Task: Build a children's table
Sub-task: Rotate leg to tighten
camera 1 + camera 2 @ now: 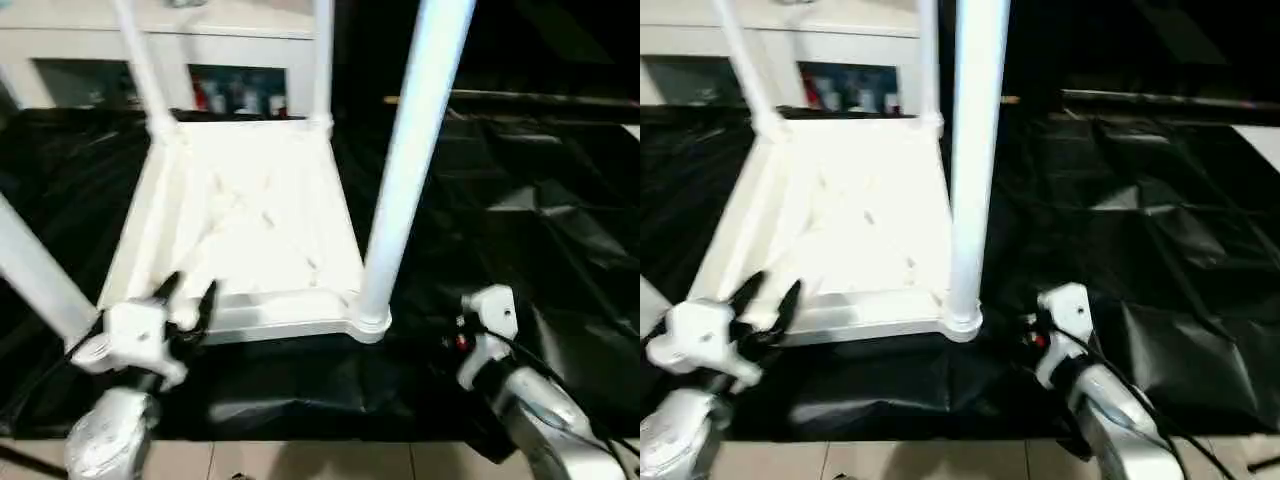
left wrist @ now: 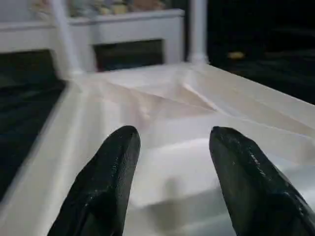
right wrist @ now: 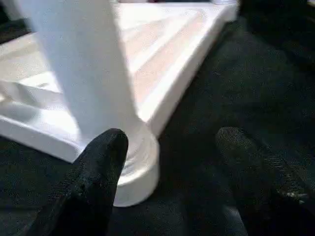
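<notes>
Both my tools, left tool [image 1: 190,292] and right tool [image 3: 172,142], gape empty beside the tabletop [image 1: 255,225]; nudging its near-right leg [image 1: 405,170] could unseat it.

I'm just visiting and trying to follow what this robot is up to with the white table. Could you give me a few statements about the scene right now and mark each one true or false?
1. The tabletop lies upside down on black sheeting. True.
2. The near right leg lies flat on the sheeting. False: it stands upright in its corner socket.
3. The left gripper is clamped round a leg. False: its fingers stand apart with nothing between them, by the tabletop's near edge.
4. The right gripper is open, close beside the near right corner socket. True.
5. A white cabinet stands behind the table. True.
</notes>
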### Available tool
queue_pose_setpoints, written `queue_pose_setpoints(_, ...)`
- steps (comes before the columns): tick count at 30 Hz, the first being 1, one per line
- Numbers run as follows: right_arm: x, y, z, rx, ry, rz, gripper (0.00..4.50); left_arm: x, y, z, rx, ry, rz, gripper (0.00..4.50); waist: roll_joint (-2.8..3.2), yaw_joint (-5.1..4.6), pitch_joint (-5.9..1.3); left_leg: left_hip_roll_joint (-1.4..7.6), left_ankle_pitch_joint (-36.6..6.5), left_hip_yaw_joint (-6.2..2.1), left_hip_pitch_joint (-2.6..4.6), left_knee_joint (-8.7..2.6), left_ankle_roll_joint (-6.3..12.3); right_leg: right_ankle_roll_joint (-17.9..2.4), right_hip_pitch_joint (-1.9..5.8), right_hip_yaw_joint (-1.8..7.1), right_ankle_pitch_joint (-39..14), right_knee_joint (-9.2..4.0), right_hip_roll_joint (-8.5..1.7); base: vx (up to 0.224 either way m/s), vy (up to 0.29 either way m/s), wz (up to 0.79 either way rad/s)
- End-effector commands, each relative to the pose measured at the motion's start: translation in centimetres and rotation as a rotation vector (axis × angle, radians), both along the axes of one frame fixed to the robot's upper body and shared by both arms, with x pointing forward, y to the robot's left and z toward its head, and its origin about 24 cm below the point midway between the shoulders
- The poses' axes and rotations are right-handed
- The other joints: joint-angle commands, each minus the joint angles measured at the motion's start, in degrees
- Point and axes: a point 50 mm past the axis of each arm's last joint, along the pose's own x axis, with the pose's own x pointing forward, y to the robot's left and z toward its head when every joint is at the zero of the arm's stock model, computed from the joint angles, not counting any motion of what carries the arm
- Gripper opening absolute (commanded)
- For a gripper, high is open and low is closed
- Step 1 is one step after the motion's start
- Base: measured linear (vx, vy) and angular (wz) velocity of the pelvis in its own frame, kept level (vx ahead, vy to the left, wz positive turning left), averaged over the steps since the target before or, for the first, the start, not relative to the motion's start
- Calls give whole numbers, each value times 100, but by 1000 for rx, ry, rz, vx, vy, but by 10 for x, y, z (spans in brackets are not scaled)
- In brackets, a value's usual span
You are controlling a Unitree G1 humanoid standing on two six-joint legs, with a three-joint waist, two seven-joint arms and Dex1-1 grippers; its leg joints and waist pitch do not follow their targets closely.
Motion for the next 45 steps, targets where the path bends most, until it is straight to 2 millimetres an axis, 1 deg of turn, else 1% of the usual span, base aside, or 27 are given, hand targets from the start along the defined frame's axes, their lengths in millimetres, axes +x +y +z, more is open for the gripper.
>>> queue_pose_setpoints(1,-3,-3,4,4,-15,18,325,-1,3,8,30,-34,22,268,29,1,-198,348,-2435,-210,73,-451,33,-476,109,275,-2263,-527,-316,0,0,0)
queue_pose_setpoints(2,-4,-2,5,27,-9,53,325,-4,4,9,85,-42,-5,268,0,-8,-193,349,-2436,-212,70,-451,38,-452,106,275,-2335,-540,-318,0,0,0)
queue_pose_setpoints(3,-4,-2,5,27,-9,53,325,-4,4,9,85,-42,-5,268,6,3,-204,347,-2388,-225,68,-447,59,-401,115,279,-2364,-532,-325,0,0,0)
queue_pose_setpoints(4,-5,0,6,28,-11,86,341,-7,8,10,76,-54,9,269,-19,-3,-207,350,-2354,-220,65,-446,62,-390,112,282,-2343,-533,-319,0,0,0)
queue_pose_setpoints(7,-6,3,8,68,-6,140,357,-12,12,10,51,-67,16,268,-2,0,-213,355,-2280,-218,57,-447,66,-449,121,281,-2175,-510,-319,0,0,0)
queue_pose_setpoints(9,-8,8,10,98,-3,228,385,-28,7,9,-40,-58,-46,296,-20,9,-216,363,-2328,-224,52,-450,74,-488,127,282,-2197,-500,-335,0,0,0)
queue_pose_setpoints(10,-8,9,10,100,-4,239,385,-30,7,8,-55,-57,-56,296,-39,15,-204,375,-2362,-237,24,-468,83,-519,142,282,-2332,-505,-365,0,0,0)
queue_pose_setpoints(11,-8,9,10,101,-7,250,403,-34,6,8,-65,-57,-66,305,-24,12,-200,380,-2395,-238,30,-464,80,-531,131,279,-2369,-513,-358,0,0,0)
queue_pose_setpoints(12,-7,8,10,107,-12,247,406,-38,5,8,-63,-63,-55,313,-31,2,-199,376,-2482,-220,64,-450,55,-499,89,283,-2383,-528,-320,0,0,0)
queue_pose_setpoints(13,-6,8,11,110,-16,241,406,-41,5,8,-70,-64,-44,313,-32,9,-189,370,-2523,-223,61,-459,26,-463,94,284,-2430,-530,-319,0,0,0)
queue_pose_setpoints(14,-4,7,11,112,-24,234,413,-44,8,8,-67,-72,-18,323,-58,18,-190,372,-2541,-221,70,-456,17,-440,89,283,-2471,-542,-321,0,0,0)
queue_pose_setpoints(15,-2,7,12,116,-33,227,429,-48,11,5,-83,-75,22,333,-52,28,-176,362,-2589,-222,79,-453,0,-395,77,285,-2621,-560,-329,0,0,0)
queue_pose_setpoints(16,-1,8,12,116,-37,225,440,-50,13,4,-90,-75,39,341,-76,36,-177,360,-2585,-229,78,-452,-23,-348,84,283,-2739,-564,-339,0,0,0)
queue_pose_setpoints(19,4,11,12,116,-52,214,449,-61,25,-1,-103,-92,156,362,-76,27,-179,352,-2566,-245,61,-456,-60,-285,96,274,-2771,-564,-338,0,0,0)
queue_pose_setpoints(21,3,12,11,113,-52,222,450,-66,31,-3,-92,-86,185,384,-78,22,-187,355,-2637,-249,84,-454,-93,-211,78,278,-2754,-574,-321,0,0,0)
queue_pose_setpoints(22,1,13,9,117,-30,236,450,-66,36,-4,-88,-68,171,392,-117,35,-192,350,-2629,-251,80,-455,-80,-186,81,276,-2730,-567,-316,0,0,0)
queue_pose_setpoints(26,-1,13,6,119,-13,236,450,-59,44,-4,-54,-41,178,428,-87,36,-194,357,-2716,-256,100,-470,-132,-213,64,286,-2532,-545,-292,0,0,0)
queue_pose_setpoints(29,0,17,3,95,-1,222,450,-43,40,-2,-4,6,162,437,-50,48,-195,356,-2765,-272,117,-473,-200,-278,74,286,-2445,-523,-297,0,0,0)
queue_pose_setpoints(30,1,18,1,85,0,211,450,-39,38,-1,7,11,157,437,-61,42,-201,356,-2725,-269,114,-472,-215,-275,77,287,-2417,-522,-292,0,0,0)
queue_pose_setpoints(32,2,21,1,77,-11,205,450,-33,40,0,20,13,173,437,-44,40,-207,347,-2699,-268,116,-464,-230,-330,75,289,-2346,-515,-296,0,0,0)
queue_pose_setpoints(33,2,26,1,83,-24,191,450,-29,46,3,-2,-13,237,437,-1,47,-212,342,-2682,-283,103,-471,-243,-360,97,283,-2296,-499,-302,0,0,0)
queue_pose_setpoints(35,4,29,0,84,-34,162,450,-30,51,3,-43,-26,295,437,-34,30,-225,339,-2631,-280,96,-463,-227,-411,113,278,-2141,-490,-302,0,0,0)
queue_pose_setpoints(37,5,30,-1,88,-38,142,450,-31,52,1,-59,-20,319,437,-35,-8,-233,342,-2504,-293,41,-477,-206,-476,161,267,-1958,-450,-307,0,0,0)
queue_pose_setpoints(38,5,30,-1,91,-39,135,450,-33,52,1,-69,-19,326,437,-32,-4,-248,344,-2457,-277,68,-456,-186,-501,144,277,-1847,-452,-301,0,0,0)
queue_pose_setpoints(41,5,32,-1,99,-37,136,450,-38,49,2,-139,-51,346,437,-51,4,-256,350,-2255,-257,51,-442,-80,-624,170,288,-1554,-421,-308,0,0,0)
queue_pose_setpoints(43,5,32,-1,104,-35,150,450,-44,45,-1,-182,-56,340,437,-70,4,-238,350,-2279,-246,46,-440,-50,-656,165,286,-1638,-436,-306,0,0,0)
queue_pose_setpoints(45,5,31,0,107,-40,158,450,-50,44,-2,-188,-76,355,437,-67,3,-230,350,-2377,-248,55,-439,-41,-588,154,286,-1871,-463,-306,0,0,0)
